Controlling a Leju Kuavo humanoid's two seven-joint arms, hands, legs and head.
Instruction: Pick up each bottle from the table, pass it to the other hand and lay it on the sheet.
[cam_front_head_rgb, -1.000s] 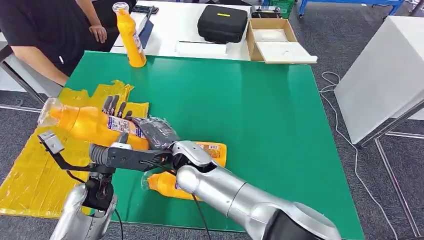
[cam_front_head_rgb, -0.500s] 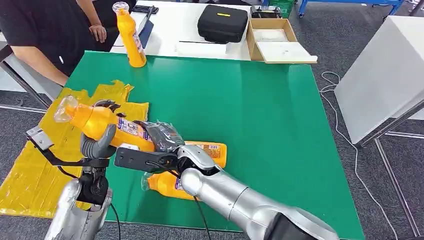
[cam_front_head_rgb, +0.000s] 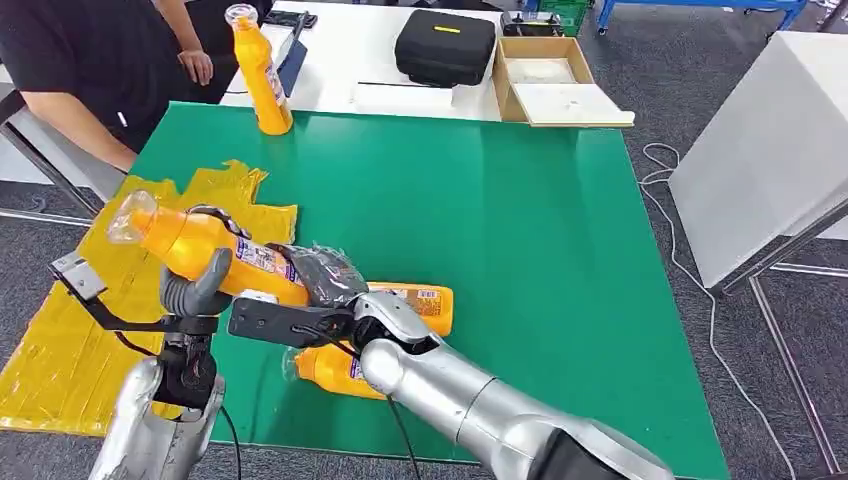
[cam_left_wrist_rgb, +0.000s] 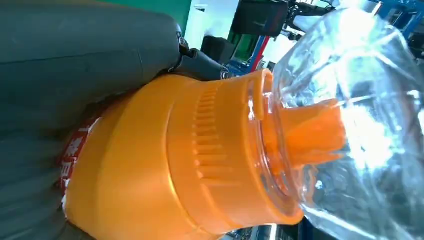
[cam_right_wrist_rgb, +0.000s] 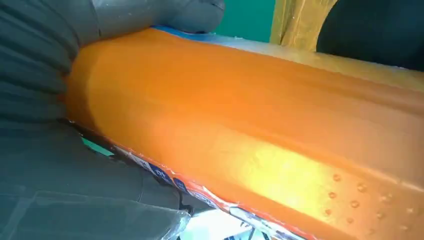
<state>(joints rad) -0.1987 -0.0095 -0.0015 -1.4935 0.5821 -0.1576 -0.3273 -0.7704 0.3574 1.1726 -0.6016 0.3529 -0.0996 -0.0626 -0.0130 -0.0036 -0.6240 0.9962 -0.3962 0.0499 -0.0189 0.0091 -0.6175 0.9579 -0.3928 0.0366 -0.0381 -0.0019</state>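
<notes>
My left hand (cam_front_head_rgb: 195, 285) and right hand (cam_front_head_rgb: 325, 275) both grip orange bottle (cam_front_head_rgb: 205, 250), fingers wrapped around, above yellow sheet (cam_front_head_rgb: 70, 350).

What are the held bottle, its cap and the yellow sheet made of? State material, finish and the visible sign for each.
Held bottle: likely plastic, opaque orange, semi-gloss; a soft highlight runs along its moulded body.
Cap: clear hard plastic, glossy; the orange nozzle shows through it.
Yellow sheet: apparently thin plastic film, slightly shiny; it lies creased and crumpled.

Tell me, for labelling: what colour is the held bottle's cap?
Clear cap over an orange spout; left wrist view.
</notes>
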